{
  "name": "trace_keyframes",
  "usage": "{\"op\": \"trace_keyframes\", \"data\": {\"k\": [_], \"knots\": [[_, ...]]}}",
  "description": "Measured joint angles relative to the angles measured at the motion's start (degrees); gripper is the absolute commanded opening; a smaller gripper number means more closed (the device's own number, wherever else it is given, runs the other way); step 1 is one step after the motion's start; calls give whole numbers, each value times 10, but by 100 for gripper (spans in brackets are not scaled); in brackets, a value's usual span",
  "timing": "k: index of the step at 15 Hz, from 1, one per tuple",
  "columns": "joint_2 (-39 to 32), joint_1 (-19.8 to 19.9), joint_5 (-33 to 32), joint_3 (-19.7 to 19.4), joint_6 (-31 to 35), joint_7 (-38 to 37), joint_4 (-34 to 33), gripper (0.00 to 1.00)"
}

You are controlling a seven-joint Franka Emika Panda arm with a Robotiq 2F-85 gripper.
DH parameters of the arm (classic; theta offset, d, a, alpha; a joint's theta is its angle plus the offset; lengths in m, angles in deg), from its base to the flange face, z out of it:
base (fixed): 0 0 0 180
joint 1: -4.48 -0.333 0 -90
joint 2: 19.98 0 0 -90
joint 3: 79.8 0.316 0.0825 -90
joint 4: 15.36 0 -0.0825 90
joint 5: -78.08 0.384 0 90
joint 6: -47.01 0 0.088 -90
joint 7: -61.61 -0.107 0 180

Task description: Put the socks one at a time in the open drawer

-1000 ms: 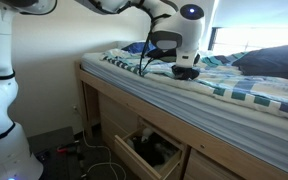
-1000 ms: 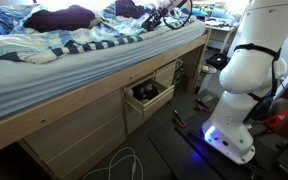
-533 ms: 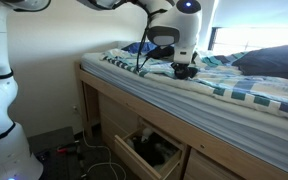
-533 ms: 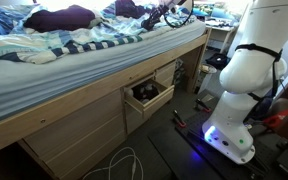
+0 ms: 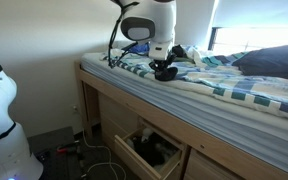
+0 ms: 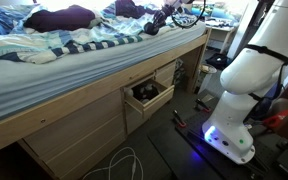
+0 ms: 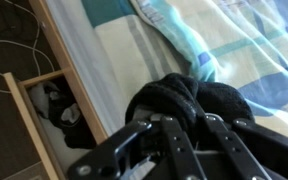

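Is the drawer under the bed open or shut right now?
Open: the drawer is pulled out from the bed frame in both exterior views, with dark items visible inside.

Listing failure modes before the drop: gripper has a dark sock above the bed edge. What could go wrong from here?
1. The dark sock looks bunched in the gripper, with bulk outside its grip; it may slip out or drag on the bedspread.
2. The open drawer sits low under the bed frame, so an early release would likely land the sock on the rail or floor.
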State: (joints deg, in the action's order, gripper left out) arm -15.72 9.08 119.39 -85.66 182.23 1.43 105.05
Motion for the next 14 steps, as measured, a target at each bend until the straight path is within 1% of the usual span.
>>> {"op": "trace_keyframes", "data": {"k": [6, 9, 12, 14], "knots": [[144, 1, -68, 25, -29, -97, 147, 5], [198, 2, -76, 33, -60, -134, 198, 5], [224, 2, -73, 32, -107, -144, 225, 5], [221, 2, -58, 24, -138, -144, 232, 5]]}}
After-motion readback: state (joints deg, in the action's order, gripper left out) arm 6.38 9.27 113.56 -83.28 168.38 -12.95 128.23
